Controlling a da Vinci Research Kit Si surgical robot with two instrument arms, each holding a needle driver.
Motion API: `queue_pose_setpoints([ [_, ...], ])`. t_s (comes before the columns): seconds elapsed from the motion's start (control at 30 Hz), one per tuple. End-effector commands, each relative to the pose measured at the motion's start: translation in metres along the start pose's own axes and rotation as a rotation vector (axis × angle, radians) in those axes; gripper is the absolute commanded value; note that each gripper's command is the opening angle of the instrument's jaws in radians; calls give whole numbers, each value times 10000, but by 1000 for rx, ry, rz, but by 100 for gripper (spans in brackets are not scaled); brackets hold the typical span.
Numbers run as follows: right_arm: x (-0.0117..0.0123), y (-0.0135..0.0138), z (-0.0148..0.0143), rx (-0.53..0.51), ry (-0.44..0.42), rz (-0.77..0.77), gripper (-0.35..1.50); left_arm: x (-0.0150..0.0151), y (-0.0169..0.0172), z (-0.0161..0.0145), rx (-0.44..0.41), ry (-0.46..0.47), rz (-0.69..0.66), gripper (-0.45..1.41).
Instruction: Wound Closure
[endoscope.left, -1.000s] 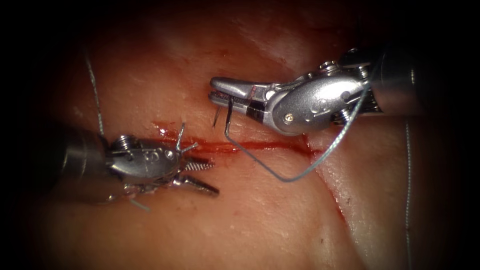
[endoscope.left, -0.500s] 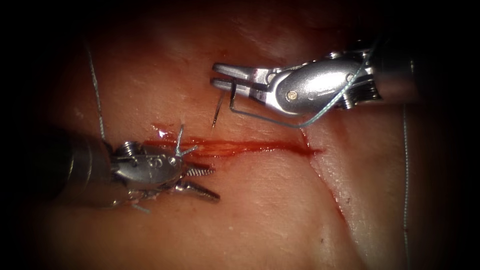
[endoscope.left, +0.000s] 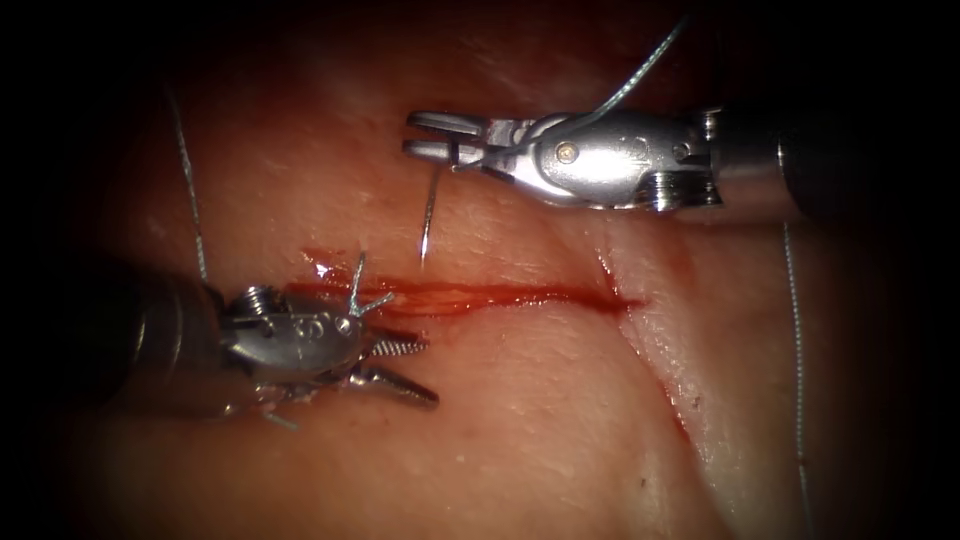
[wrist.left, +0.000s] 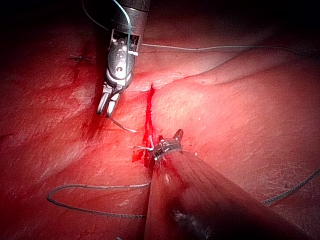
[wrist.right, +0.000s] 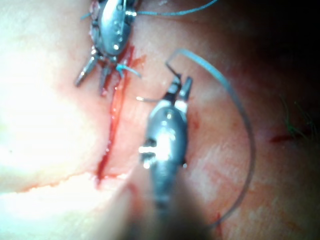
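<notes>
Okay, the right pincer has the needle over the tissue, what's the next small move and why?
Probably lower the right pincer to bring the needle tip-first onto the tissue just above the cut. It grips the needle near the rear end, with the tip pointing down, free of tissue. The left pincer is open and holds nothing.

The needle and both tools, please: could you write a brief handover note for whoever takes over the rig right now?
Right tool: shut on the needle near its rear end, above the cut; the tip points down at the tissue but is not in it.
Left tool: jaws open, holding nothing, at the cut's left end beside the cut ends of thread.
Thread trails from the right tool.
Done: a knot with cut ends sits at the left end.
Left: the cut to the right of it lies open, with red fluid along it.
</notes>
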Motion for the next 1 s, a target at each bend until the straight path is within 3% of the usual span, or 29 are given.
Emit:
queue_pose_setpoints([
  [0.03, -7, -2, 11, 2, 0, 25, -35, -1, 0, 8, -2, 1, 0, 19],
  [0.53, -33, 12, 6, -29, -51, 319, -35, -2, 0, 7, -2, -2, 0, 19],
  [1.0, -37, 9, 9, -12, -54, 446, -35, -3, 0, 5, -2, -6, -4, 17],
])
